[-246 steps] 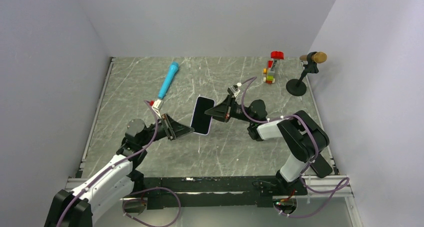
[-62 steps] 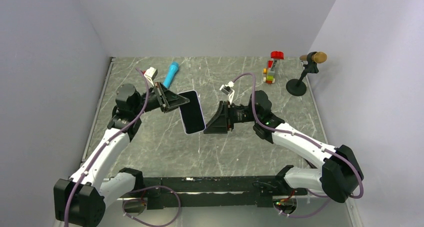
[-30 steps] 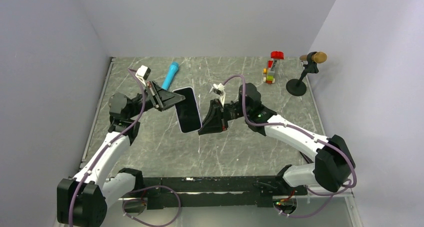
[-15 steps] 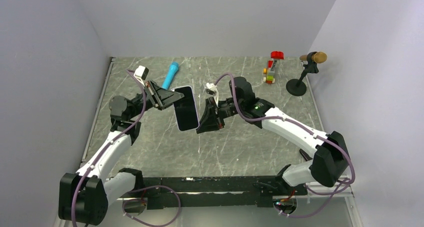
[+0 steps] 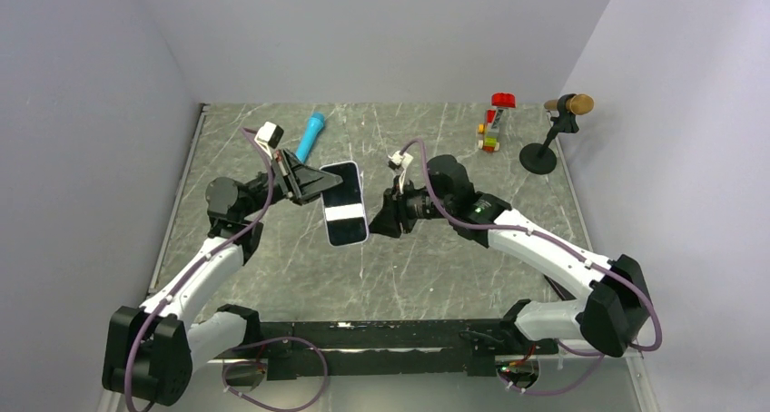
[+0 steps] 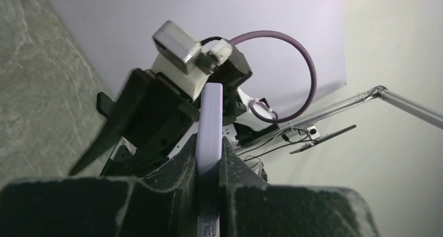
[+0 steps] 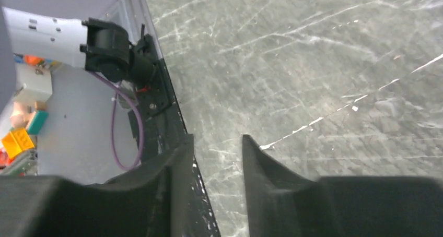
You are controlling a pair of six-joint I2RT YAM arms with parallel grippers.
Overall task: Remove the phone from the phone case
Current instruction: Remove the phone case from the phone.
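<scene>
The phone (image 5: 344, 198), black face up with a pale band across it, hangs tilted above the middle of the table inside the phone case. In the left wrist view the phone case (image 6: 210, 117) shows edge-on as a thin pale blue-grey strip. My left gripper (image 5: 327, 184) (image 6: 209, 145) is shut on its upper left end, the fingers (image 6: 180, 166) pressed on both faces. My right gripper (image 5: 378, 221) sits just right of the phone's lower right edge. In the right wrist view my right gripper (image 7: 217, 148) has its jaws apart, with only the table showing between them.
A blue cylinder (image 5: 307, 145) lies at the back left behind my left gripper. A stack of toy bricks with a red top (image 5: 493, 126) and a microphone on a black stand (image 5: 552, 132) are at the back right. Grey walls close in the table.
My right gripper has let go of the phone's right edge and opened its jaws. The left gripper has lifted the cased phone.
</scene>
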